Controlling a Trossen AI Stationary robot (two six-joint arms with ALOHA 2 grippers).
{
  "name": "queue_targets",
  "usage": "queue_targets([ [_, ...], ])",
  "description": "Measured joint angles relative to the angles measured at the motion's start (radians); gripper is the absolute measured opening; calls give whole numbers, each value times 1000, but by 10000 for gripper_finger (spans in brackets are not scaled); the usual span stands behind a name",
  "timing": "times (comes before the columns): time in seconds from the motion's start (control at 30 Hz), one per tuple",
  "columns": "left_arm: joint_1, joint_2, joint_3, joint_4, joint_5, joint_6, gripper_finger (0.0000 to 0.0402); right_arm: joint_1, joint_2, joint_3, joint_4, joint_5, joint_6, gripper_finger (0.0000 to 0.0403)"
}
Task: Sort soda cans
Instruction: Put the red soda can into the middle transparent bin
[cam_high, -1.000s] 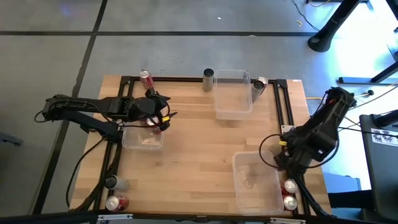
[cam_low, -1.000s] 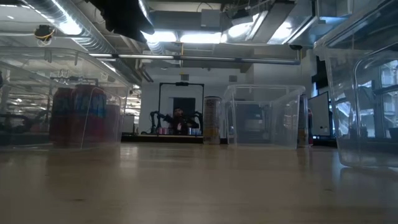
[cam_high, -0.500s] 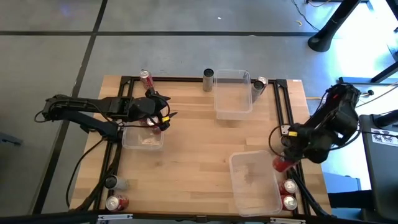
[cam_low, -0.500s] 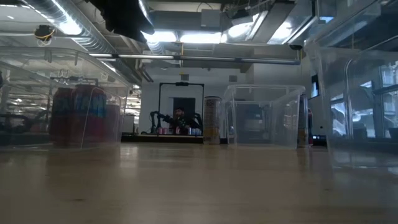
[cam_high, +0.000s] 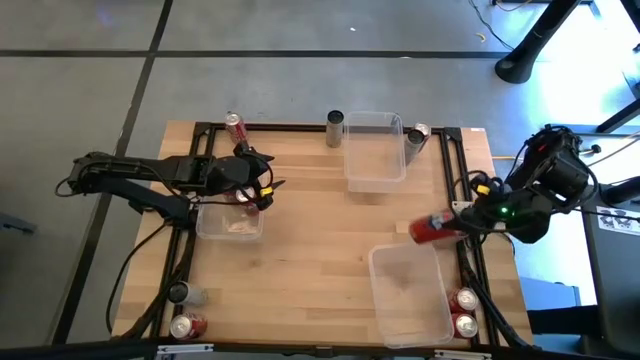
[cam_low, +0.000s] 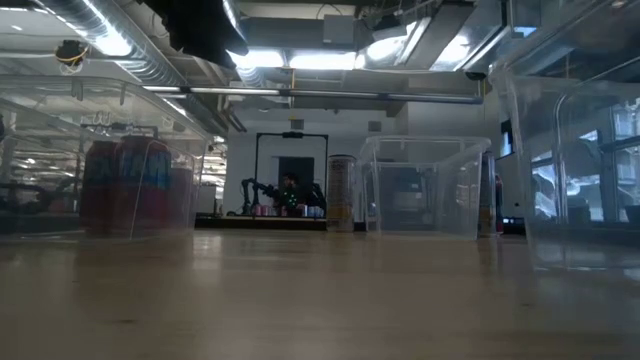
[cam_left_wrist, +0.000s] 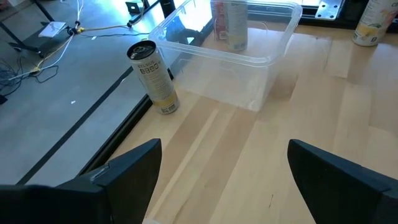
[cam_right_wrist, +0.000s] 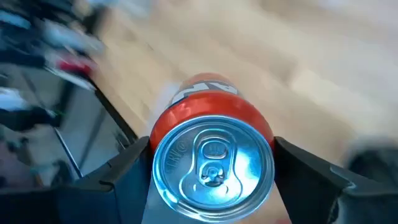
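A red can (cam_high: 427, 229) is up off the bench (cam_high: 310, 250), lying sideways in the right gripper (cam_high: 445, 224), whose jaws are clamped on it; it hangs just past the far rim of the near right bin (cam_high: 411, 293). From that wrist the silver top (cam_right_wrist: 212, 163) faces the camera, a dark finger (cam_right_wrist: 118, 175) pressed to each side.

Two more red cans (cam_high: 466, 311) stand at the bench's near right corner, just beside that bin. Along the far edge there's a red can on the left (cam_high: 235, 126), a dark can (cam_high: 335, 128) next to the far bin (cam_high: 374, 150), and a pale can (cam_high: 416, 136) on that bin's other side. Near left corner: a grey can (cam_high: 180, 292) and a red one (cam_high: 186, 326).

The left gripper (cam_high: 256, 190) hovers over the far right corner of the left bin (cam_high: 229, 219), which holds red cans; the low view shows them (cam_low: 130, 186) through the clear wall. Its jaws are spread wide, both fingers (cam_left_wrist: 127, 171) apart in the wrist view with nothing between them. Ahead of it that camera sees the dark can and the far bin.
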Motion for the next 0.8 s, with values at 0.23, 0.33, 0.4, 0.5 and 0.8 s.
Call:
queue_targets([
  [0.23, 0, 0, 0, 1, 0, 16, 336, -1, 62, 0, 127, 386, -328, 278],
  [0.33, 0, 0, 0, 0, 0, 15, 336, -53, 114, 1, 180, 481, -484, 278],
  [0.4, 0, 0, 0, 0, 0, 13, 336, -117, 152, 1, 225, 486, -603, 278],
  [0.5, 0, 0, 0, 1, 0, -16, 336, -234, 208, 1, 315, 430, -818, 278],
  [0.8, -1, 0, 0, 9, 112, -111, 336, -613, 433, 1, 555, -23, -1406, 278],
])
